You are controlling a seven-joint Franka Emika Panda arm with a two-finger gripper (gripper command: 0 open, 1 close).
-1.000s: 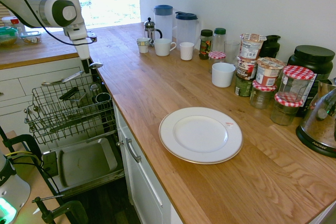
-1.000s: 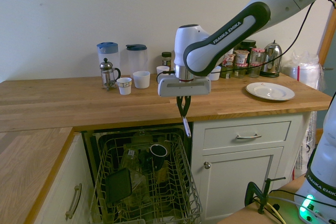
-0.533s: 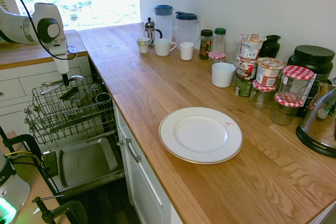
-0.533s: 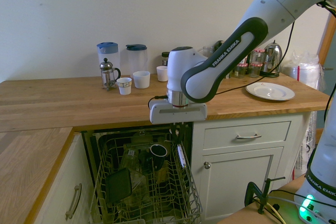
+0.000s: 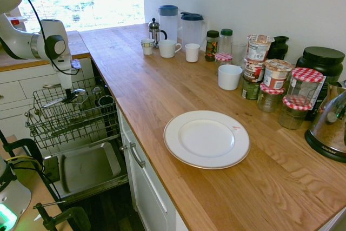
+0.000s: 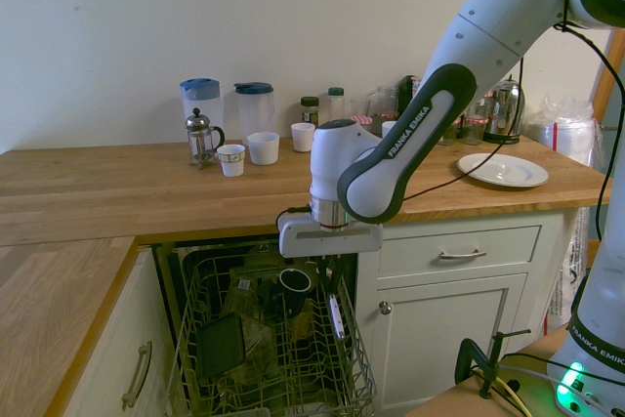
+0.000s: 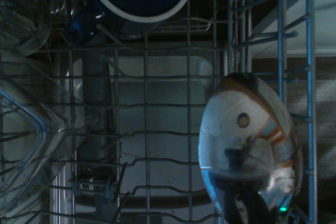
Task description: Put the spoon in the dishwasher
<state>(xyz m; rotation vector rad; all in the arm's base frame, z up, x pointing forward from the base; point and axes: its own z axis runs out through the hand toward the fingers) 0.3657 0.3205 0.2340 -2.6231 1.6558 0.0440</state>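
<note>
The spoon (image 6: 335, 315) is slim and silver, and it hangs handle down from my gripper (image 6: 330, 292), which is shut on its handle. It sits low inside the grey wire rack (image 6: 273, 349) of the open dishwasher, near the rack's right side. From the first exterior view my gripper (image 5: 69, 94) is among the rack (image 5: 65, 117) wires, and the spoon's bowl (image 5: 79, 91) glints beside it. The wrist view shows the spoon's shiny oval bowl (image 7: 247, 145) close up, above the rack wires.
A black cup (image 6: 293, 282) and a dark container (image 6: 222, 344) stand in the rack. The steel door panel (image 5: 86, 169) lies open below. White drawers (image 6: 459, 256) flank the dishwasher. On the wooden counter are a white plate (image 5: 206, 139), cups, jugs, jars and a kettle.
My arm has moved from the counter edge out over the dishwasher and come down, lowering the held spoon from above the rack to in among its wires. The gripper has stayed shut.
</note>
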